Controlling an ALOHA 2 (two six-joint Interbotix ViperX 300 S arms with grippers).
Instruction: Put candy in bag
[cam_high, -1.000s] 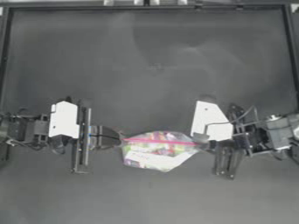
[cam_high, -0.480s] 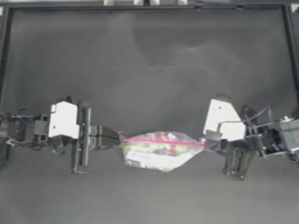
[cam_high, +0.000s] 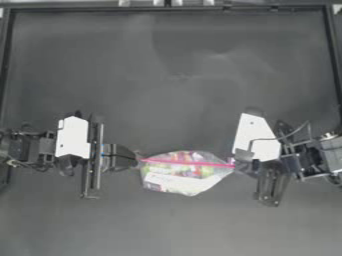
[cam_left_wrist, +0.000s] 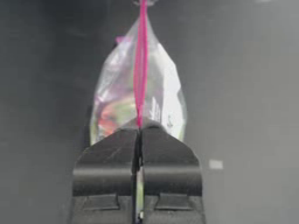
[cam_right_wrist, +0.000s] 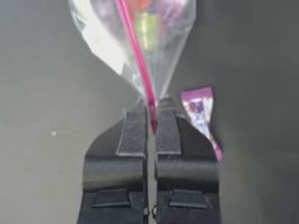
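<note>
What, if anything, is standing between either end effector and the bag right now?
Nothing visible. The left end effector is shut on one end of the bag at its pink zipper strip, and the right end effector is shut on the other end. A purple wrapper lies beside the right one, not between.

left arm body: a white box-shaped cover (cam_high: 72, 137) sits on dark grey and black parts, with thin dark cables at the left side.
left gripper (cam_left_wrist: 139, 131): two black jaws, wide and flat with angled shoulders, and a moulded step near the base.
right arm body: a white angled cover (cam_high: 255, 138) on black joints; thin light cables loop beside it.
right gripper (cam_right_wrist: 151, 114): two black jaws with lighter grey rough strips along the inner faces.
rails: thin dark bars run beside each gripper.
</note>
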